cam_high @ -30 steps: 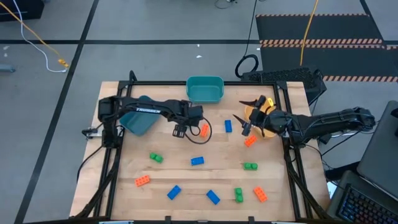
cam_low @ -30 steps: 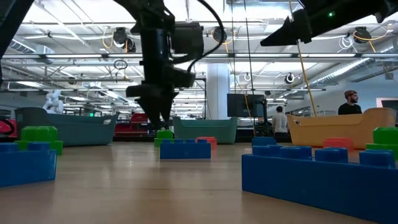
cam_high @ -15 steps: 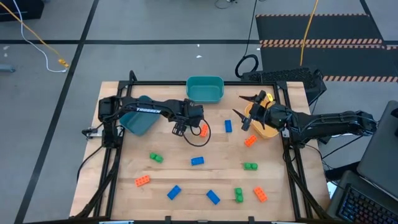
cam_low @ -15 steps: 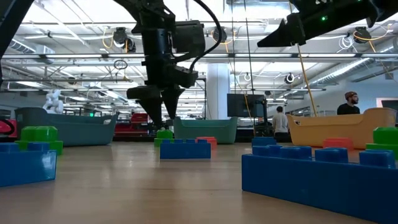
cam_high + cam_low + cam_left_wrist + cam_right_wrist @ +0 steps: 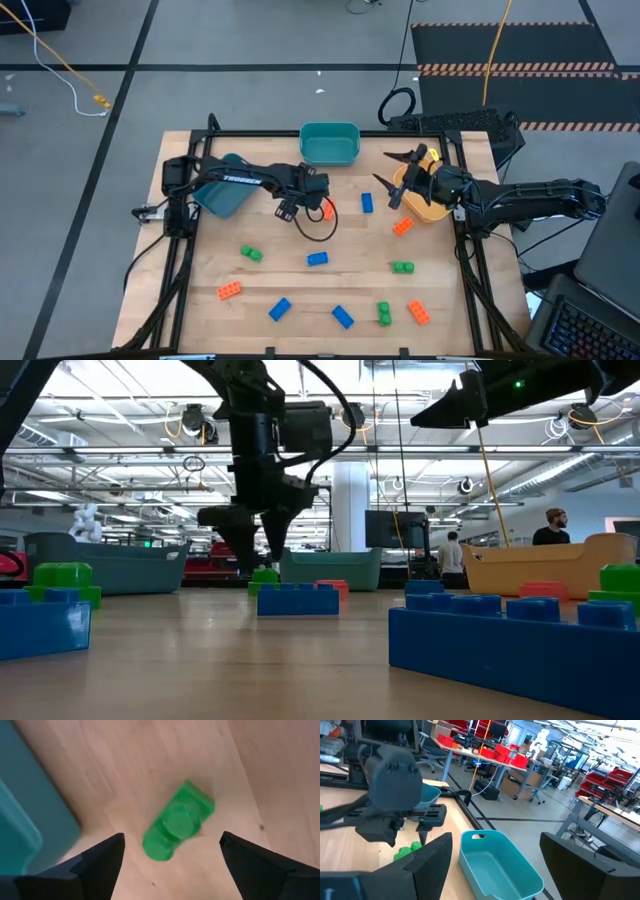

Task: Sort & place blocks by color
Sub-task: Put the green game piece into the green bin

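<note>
Left gripper [image 5: 170, 855]: fingers spread wide above a green block [image 5: 178, 826] at frame centre, beside the teal bin [image 5: 329, 143], apparently lining up a grab.
Right gripper [image 5: 392, 178]: open, empty, raised at upper right by the orange-yellow bin [image 5: 428, 209].

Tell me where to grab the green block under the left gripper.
Take the green block by its two long flat sides, from straight above: it lies flat, stud up, below the open left gripper. It sits slantwise to the fingers, so probably turn the wrist first. Right gripper waits by the orange bin.
</note>
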Robot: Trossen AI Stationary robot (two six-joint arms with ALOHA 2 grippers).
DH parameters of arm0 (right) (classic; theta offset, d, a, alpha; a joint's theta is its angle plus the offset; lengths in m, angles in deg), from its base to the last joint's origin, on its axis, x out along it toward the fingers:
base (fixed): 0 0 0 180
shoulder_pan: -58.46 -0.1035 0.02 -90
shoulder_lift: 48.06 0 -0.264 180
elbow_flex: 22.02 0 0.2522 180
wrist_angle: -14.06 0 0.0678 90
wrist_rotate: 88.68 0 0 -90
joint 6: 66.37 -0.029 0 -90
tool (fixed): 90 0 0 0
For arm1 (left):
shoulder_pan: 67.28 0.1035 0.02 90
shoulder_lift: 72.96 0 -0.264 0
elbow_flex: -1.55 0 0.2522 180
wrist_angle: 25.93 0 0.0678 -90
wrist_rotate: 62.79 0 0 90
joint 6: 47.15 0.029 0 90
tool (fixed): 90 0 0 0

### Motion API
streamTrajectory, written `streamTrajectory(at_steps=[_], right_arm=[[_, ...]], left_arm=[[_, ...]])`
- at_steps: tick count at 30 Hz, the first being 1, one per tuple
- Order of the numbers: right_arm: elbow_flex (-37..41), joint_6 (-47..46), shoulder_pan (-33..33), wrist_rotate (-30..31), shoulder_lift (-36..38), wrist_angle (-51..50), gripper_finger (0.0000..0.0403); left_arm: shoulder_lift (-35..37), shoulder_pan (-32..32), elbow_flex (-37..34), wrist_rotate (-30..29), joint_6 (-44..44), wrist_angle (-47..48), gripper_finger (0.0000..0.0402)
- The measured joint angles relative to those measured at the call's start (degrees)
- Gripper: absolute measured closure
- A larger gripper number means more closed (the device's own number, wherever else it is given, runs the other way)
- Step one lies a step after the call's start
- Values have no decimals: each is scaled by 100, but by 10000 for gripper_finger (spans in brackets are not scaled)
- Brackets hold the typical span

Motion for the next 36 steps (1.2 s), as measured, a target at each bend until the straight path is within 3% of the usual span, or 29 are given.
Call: streamTrajectory(at_steps=[16, 29, 36], right_arm=[[2, -109, -13, -139, 0, -93, 106], [2, -196, -13, -129, 0, -265, 106], [2, -198, -13, -129, 0, -306, 106]], left_arm=[[-347, -2, -4, 53, 22, -113, 148], [-335, -11, -2, 310, -220, -59, 244], [-336, -140, -2, -209, -254, 276, 283]])
